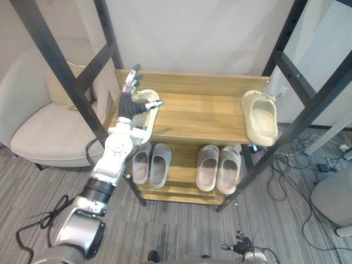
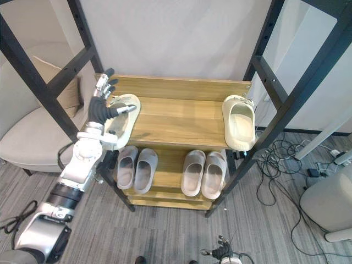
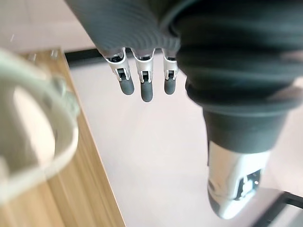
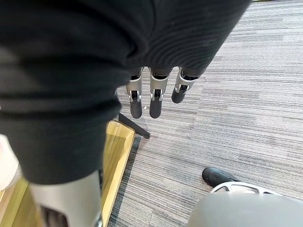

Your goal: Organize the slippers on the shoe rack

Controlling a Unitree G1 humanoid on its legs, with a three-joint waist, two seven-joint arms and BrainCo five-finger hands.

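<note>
Stock of the scene, one moment.

1. Rack (image 1: 203, 116): light wood, centre of frame, two shelves in use.
2. Top shelf, left end: one cream slipper (image 1: 150, 116), toe toward the wall, lying flat.
3. Top shelf, right end: second cream slipper (image 1: 262, 119), well apart from the first, its outer edge at the shelf's rim.
4. Lower shelf, left: grey pair (image 1: 150, 163), side by side, toes toward the wall.
5. Lower shelf, right: beige pair (image 1: 218, 168), side by side, touching each other.
6. My left hand (image 1: 131, 104): over the left cream slipper, fingers straight and spread, thumb out toward the right. It grips nothing. I cannot tell whether the palm touches the slipper.
7. My right hand (image 4: 150, 94): low at the bottom of the frame, fingers straight, hanging over the carpet (image 4: 246, 118), holding nothing.
8. Armchair (image 1: 44, 129): pale, at the left edge.
9. Black frame (image 1: 65, 70): slanting bars on both sides of the rack.
</note>
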